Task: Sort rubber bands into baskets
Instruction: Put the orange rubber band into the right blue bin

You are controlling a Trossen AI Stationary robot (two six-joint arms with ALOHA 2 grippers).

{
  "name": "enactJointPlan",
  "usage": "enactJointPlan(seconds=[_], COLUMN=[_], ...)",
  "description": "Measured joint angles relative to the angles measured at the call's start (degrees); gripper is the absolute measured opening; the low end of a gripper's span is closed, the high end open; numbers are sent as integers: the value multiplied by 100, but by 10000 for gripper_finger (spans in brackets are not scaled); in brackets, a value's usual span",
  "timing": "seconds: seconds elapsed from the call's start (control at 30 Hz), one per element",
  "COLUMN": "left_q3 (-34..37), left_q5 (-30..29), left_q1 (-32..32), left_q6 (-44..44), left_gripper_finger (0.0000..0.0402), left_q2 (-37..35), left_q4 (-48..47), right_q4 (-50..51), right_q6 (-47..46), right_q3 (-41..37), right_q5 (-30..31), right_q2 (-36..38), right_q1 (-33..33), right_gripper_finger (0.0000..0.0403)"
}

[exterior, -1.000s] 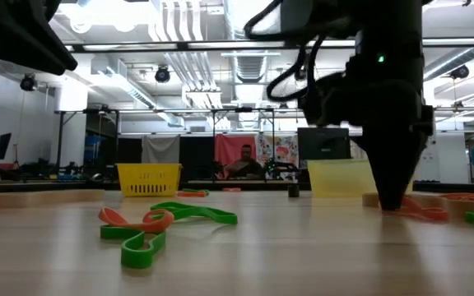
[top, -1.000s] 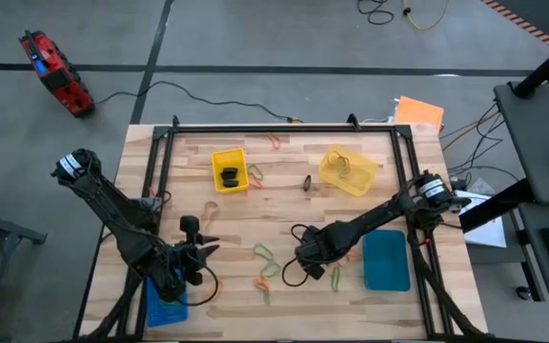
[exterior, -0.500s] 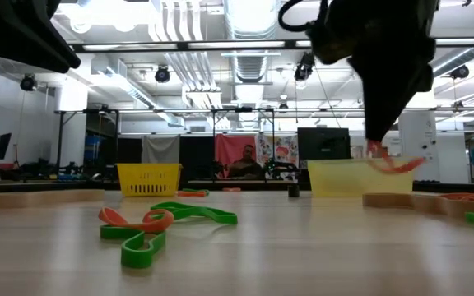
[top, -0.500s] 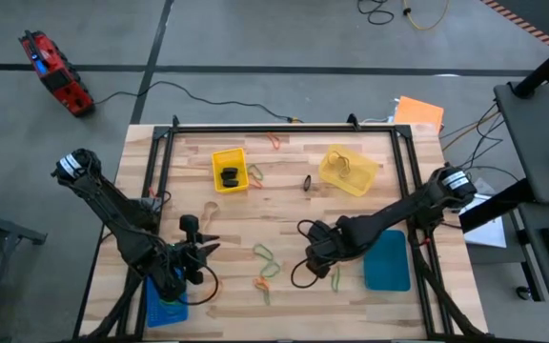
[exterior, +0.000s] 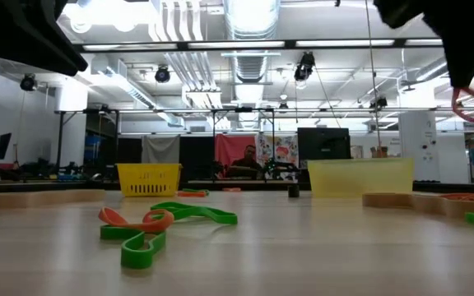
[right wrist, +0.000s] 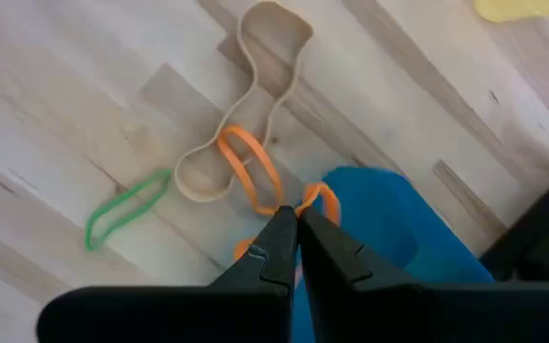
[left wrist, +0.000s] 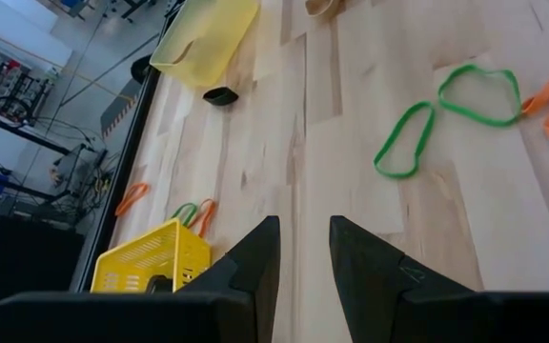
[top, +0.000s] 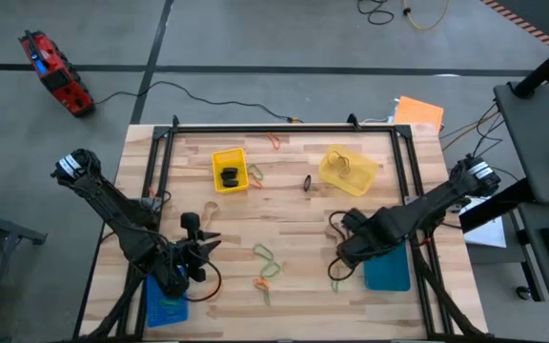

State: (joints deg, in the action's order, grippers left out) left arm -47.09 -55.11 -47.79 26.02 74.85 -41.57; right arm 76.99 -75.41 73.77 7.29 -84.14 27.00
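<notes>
Right wrist view: right gripper (right wrist: 296,217) pinching an orange rubber band (right wrist: 252,170), fingers together on it, hanging above the teal-blue basket (right wrist: 389,233). Sitting lower right of centre in the high view, right gripper (top: 343,252) just left of that basket (top: 387,260), nothing visible lying inside. Left gripper (top: 198,255) hovering lower left, fingers slightly apart, gripping nothing, beside the bright blue basket (top: 164,310) holding something green. Bright yellow basket (top: 229,169) sitting upper centre, carrying a black band (top: 229,175). Pale yellow basket (top: 348,170) resting upper right, holding a tan band (top: 341,163). Green bands (top: 265,255) and orange band (top: 263,283) lying loose on the table (top: 284,205) at lower centre.
</notes>
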Motion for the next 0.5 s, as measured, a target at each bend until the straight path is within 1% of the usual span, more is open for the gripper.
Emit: enactJointPlan(seconds=[0.1,0.23,0.33,0.5], left_q3=[0,0,0,0], left_q5=[1,2,2,1], left_q1=[9,9,17,30], left_q6=[2,20,44,96], left_gripper_finger=[79,79,79,79], left_q2=[0,0,0,0], left_q4=[-2,0,-2,-4], right_q4=[403,1239,1247,1206], right_q6=[-355,-913,-952,-1028], right_q3=[1,-15,-107,-306], right_q5=[-101,-699,-1209,-1271], right_q2=[176,230,233,187], right_q1=[105,291,408,495], right_gripper_finger=[8,8,8,9])
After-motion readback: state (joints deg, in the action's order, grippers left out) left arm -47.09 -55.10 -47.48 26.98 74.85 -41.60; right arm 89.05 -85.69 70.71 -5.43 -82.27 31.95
